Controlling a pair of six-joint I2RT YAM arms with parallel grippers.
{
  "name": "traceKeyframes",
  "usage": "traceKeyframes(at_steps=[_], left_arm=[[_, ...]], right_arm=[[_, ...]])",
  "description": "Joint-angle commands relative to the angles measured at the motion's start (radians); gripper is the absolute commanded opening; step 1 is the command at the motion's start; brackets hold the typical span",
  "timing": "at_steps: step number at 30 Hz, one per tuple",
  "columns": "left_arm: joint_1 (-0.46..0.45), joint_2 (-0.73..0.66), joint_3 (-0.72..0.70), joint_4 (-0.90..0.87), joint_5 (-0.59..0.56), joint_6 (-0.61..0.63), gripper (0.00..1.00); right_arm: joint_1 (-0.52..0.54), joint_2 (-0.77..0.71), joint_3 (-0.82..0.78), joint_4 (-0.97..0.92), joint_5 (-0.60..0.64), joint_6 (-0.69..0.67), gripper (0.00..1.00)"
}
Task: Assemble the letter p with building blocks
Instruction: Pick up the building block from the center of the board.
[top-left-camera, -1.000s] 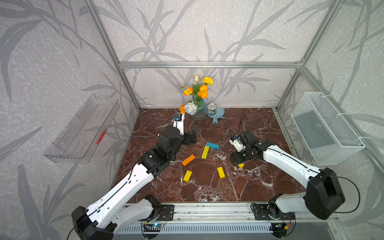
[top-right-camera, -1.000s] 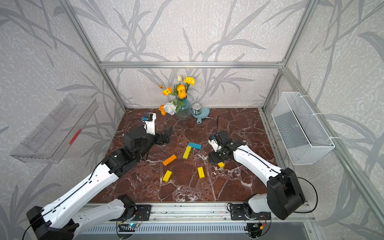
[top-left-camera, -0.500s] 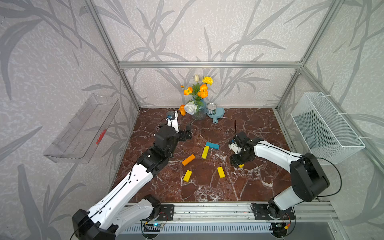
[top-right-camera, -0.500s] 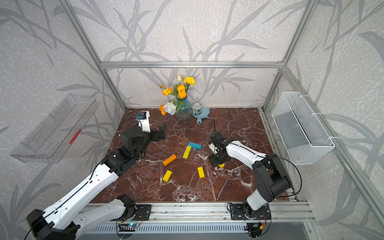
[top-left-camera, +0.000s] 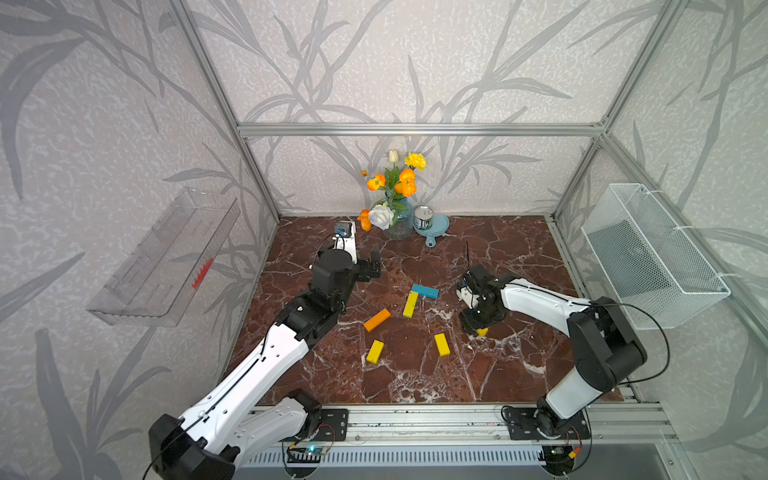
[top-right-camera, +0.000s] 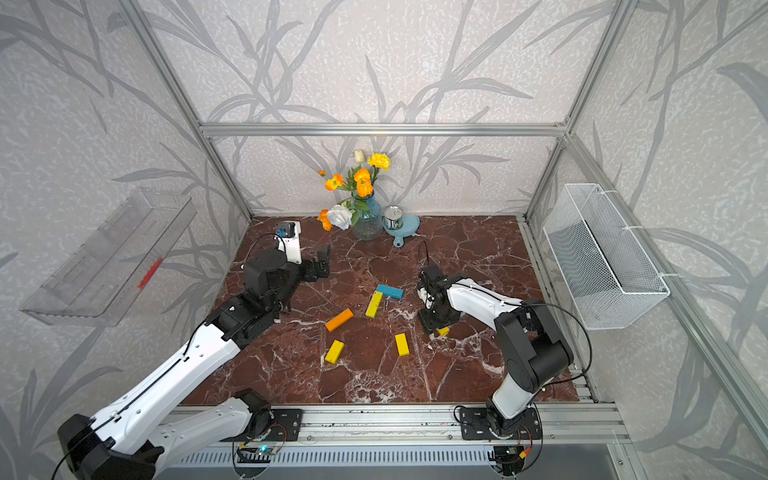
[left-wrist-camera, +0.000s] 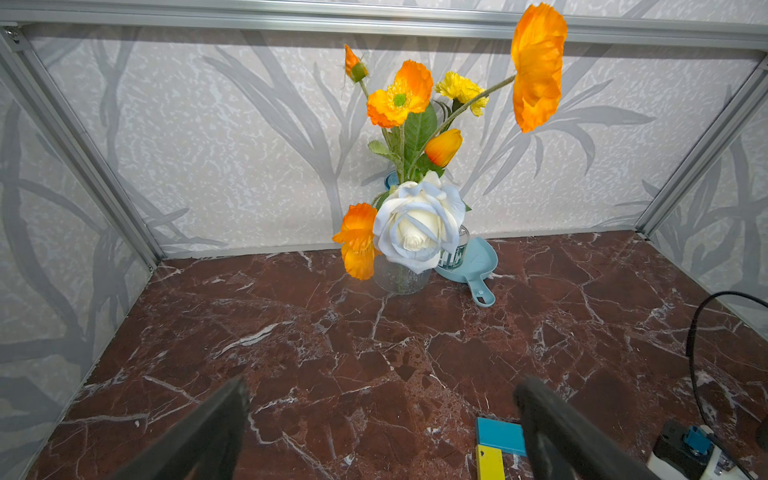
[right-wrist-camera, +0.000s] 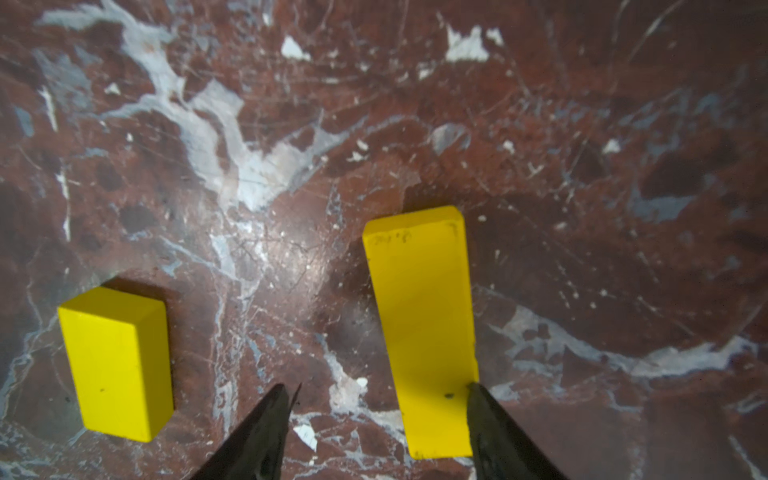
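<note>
- In both top views the building blocks lie loose in the middle of the surface (top-left-camera: 519, 374). The teal block (top-left-camera: 425, 291) meets the end of the joined yellow block (top-left-camera: 410, 304) in a corner. The orange block (top-left-camera: 377, 320) lies tilted just beside them. The front yellow block (top-left-camera: 375, 351) and the middle yellow block (top-left-camera: 442, 344) lie apart, nearer the front edge.
- In a top view my right tool (top-right-camera: 434, 328) points down at the outer yellow block (top-right-camera: 443, 331), which peeps out from under it. My left tool (top-right-camera: 322, 264) hangs well apart from every block, towards the flower vase (top-right-camera: 368, 220).
- Left wrist: my left tool (left-wrist-camera: 382, 388) is released, its fingers (left-wrist-camera: 216, 432) spread wide with nothing between them. The teal block (left-wrist-camera: 498, 434) and the joined yellow block (left-wrist-camera: 489, 463) show touching, beside one finger.
- Right wrist: my right tool (right-wrist-camera: 378, 392) is released and stands astride one end of the outer yellow block (right-wrist-camera: 424, 324). One finger is at its long edge and the other stands clear of it. The middle yellow block (right-wrist-camera: 118, 361) lies near, separate.
</note>
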Motion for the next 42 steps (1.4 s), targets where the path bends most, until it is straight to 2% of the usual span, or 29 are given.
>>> traceKeyframes(at_steps=[1, 14, 24, 29, 31, 34, 42], left_arm=[[0.006, 0.003, 0.022, -0.012, 0.015, 0.011, 1.0], [0.01, 0.013, 0.017, -0.021, 0.022, 0.018, 1.0], [0.011, 0.014, 0.017, -0.025, 0.018, 0.021, 1.0], [0.012, 0.018, 0.021, -0.04, 0.018, 0.021, 1.0], [0.011, 0.016, 0.023, -0.044, 0.018, 0.019, 1.0], [0.01, 0.011, 0.028, -0.054, 0.011, 0.019, 1.0], [0.011, -0.001, 0.063, -0.109, -0.002, 0.022, 1.0]], right_arm=[[0.002, 0.03, 0.025, -0.017, 0.021, -0.001, 0.67], [-0.01, 0.085, 0.053, -0.044, 0.037, -0.018, 0.66], [-0.009, 0.085, 0.051, -0.041, 0.001, -0.004, 0.37], [0.015, 0.069, 0.056, -0.009, -0.034, 0.038, 0.28], [0.038, 0.065, 0.062, 0.014, -0.037, 0.071, 0.15], [0.062, 0.075, 0.078, 0.048, -0.047, 0.121, 0.02], [0.092, 0.053, 0.011, 0.277, -0.061, 0.363, 0.0]])
